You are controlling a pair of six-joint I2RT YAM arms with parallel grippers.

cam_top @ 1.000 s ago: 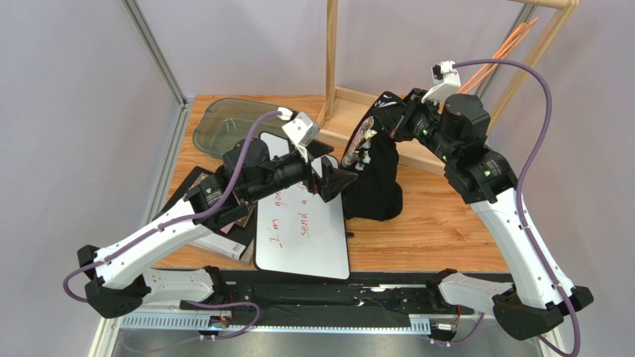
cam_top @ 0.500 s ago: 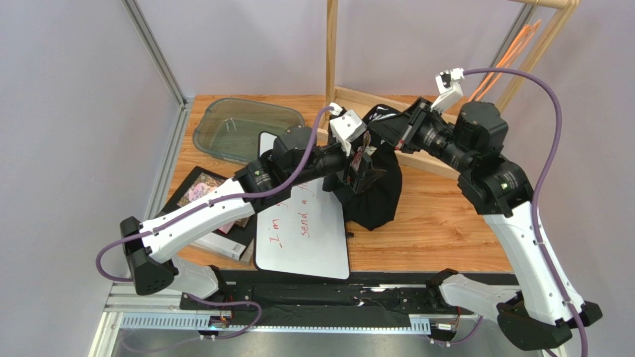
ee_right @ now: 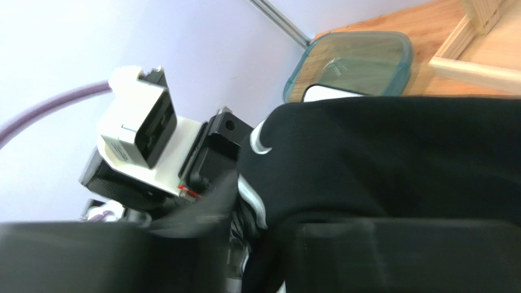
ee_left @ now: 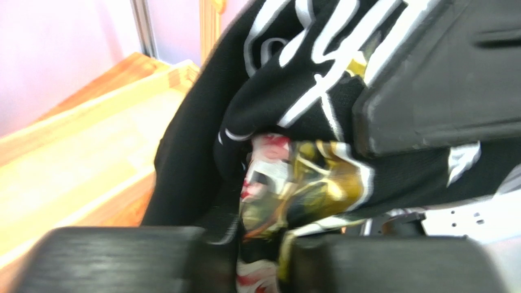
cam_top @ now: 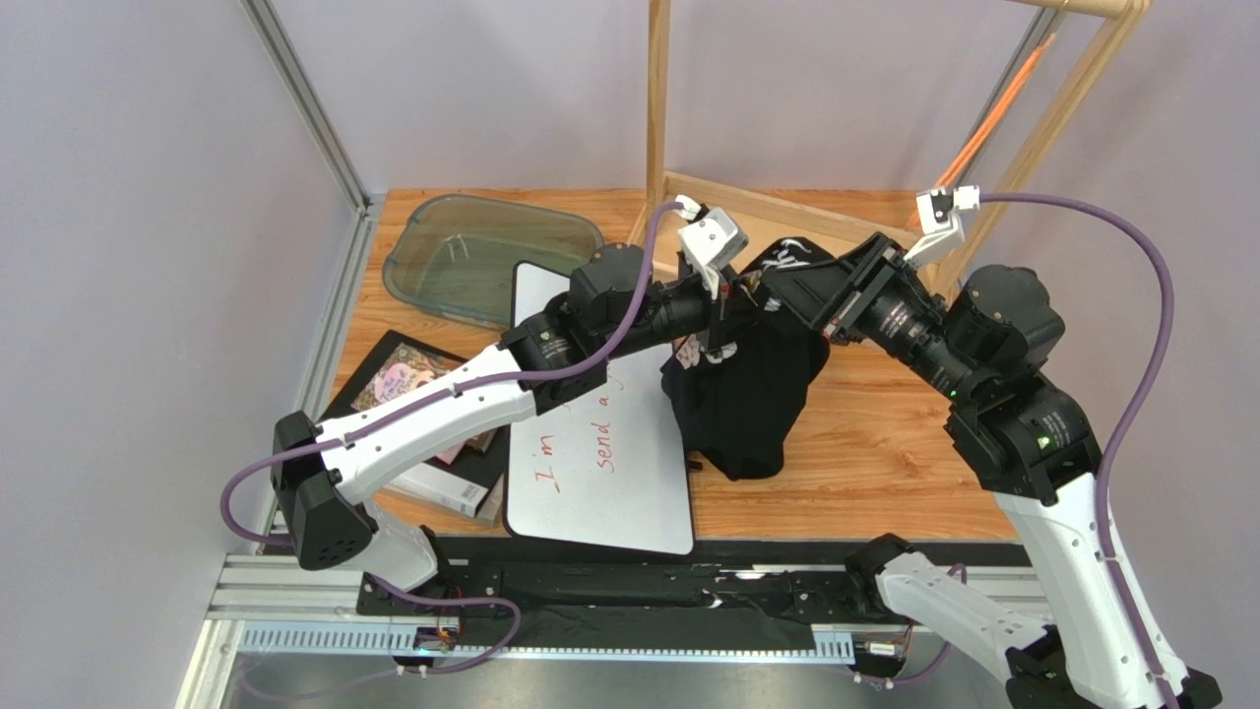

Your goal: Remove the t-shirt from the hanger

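The black t-shirt [cam_top: 747,399] hangs in a bunch between my two grippers above the table, off the hanger. My left gripper [cam_top: 725,318] comes in from the left. In the left wrist view its fingers [ee_left: 262,256] are pressed on a fold of printed cloth [ee_left: 293,183] under the white lettering. My right gripper [cam_top: 802,296] meets the shirt from the right. In the right wrist view its blurred jaws [ee_right: 260,244] stand slightly apart, and black cloth [ee_right: 397,152] drapes over and between them. The orange hanger [cam_top: 1003,92] hangs bare on the rack at the top right.
The wooden rack [cam_top: 657,104] stands at the back, its base frame [cam_top: 799,207] on the table behind the shirt. A glass dish [cam_top: 481,251] lies at the back left. A whiteboard [cam_top: 599,458] and books [cam_top: 407,384] sit at the front left.
My left arm has swung right to the shirt and closed its jaws on the cloth. My right arm has drawn back down and rightward, and its jaws have started to part.
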